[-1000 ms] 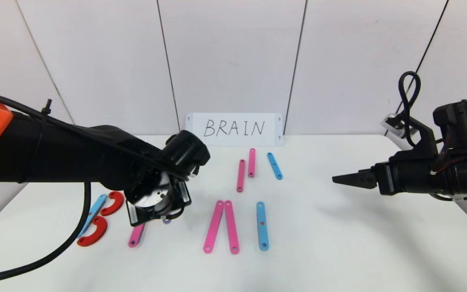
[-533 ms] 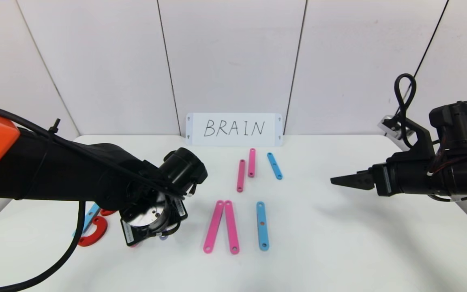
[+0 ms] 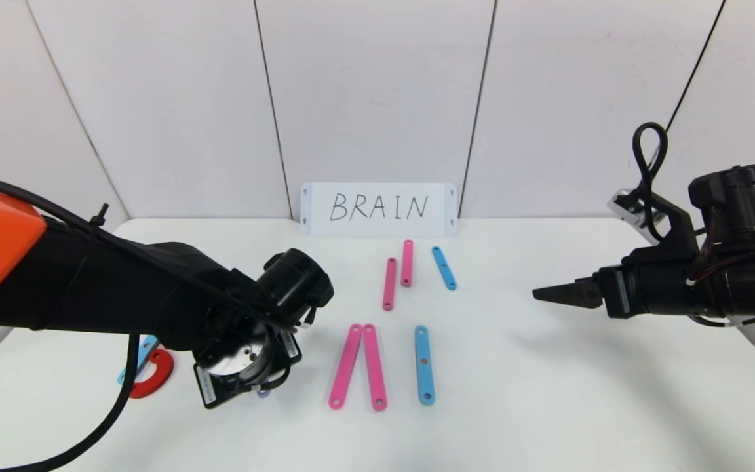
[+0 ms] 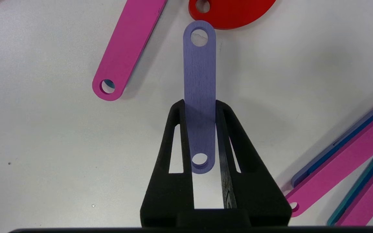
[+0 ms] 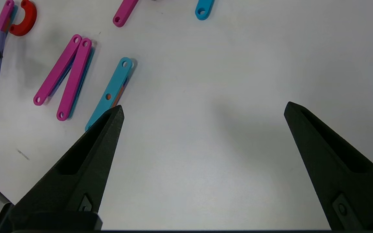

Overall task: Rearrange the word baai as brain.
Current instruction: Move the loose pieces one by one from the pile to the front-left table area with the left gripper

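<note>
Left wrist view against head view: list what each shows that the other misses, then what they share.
Only the left wrist view shows the left gripper shut on a short purple strip, with a red half-ring just past the strip's far end.

Only the head view shows the BRAIN card, the three spare strips before it, the lone blue strip, and the open right gripper hovering at the table's right.

Both show the pink pair and the white table.
</note>
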Tool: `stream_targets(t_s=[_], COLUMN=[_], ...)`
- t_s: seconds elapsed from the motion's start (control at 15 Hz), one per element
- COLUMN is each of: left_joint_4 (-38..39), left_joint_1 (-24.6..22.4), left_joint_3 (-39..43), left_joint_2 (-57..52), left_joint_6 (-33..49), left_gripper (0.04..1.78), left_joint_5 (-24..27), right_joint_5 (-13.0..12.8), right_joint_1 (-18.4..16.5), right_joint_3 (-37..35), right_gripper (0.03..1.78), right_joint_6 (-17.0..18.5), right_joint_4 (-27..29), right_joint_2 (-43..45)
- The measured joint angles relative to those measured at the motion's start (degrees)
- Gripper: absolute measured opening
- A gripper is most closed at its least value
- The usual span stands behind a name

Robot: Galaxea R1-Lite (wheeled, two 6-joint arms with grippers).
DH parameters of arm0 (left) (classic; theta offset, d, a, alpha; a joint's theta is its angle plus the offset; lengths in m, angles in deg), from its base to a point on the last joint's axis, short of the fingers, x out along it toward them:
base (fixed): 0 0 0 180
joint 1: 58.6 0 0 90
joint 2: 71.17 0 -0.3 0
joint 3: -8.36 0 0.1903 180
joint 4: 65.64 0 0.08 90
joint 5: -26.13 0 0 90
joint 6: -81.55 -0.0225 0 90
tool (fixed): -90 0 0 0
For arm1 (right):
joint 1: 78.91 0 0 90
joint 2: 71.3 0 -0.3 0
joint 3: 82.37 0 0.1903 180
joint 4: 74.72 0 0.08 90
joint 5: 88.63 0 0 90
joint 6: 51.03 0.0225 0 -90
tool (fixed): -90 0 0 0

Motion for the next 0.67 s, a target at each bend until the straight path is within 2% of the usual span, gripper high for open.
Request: stream_targets(t_s=[0.67], left_joint_4=[0.1], left_joint_1=[-0.3], left_joint_3=[-0.1], left_joint_2=[2.1], left_joint_6=[2.7], left_gripper=[0.27], left_joint_5=[-0.1], right_joint_5=[0.0], right_joint_1=[0.1], right_joint_3=[0.0], right_gripper=[1.74], right_joint_6=[0.0], right_joint_4=[0.0], right_joint_2=[-0.2])
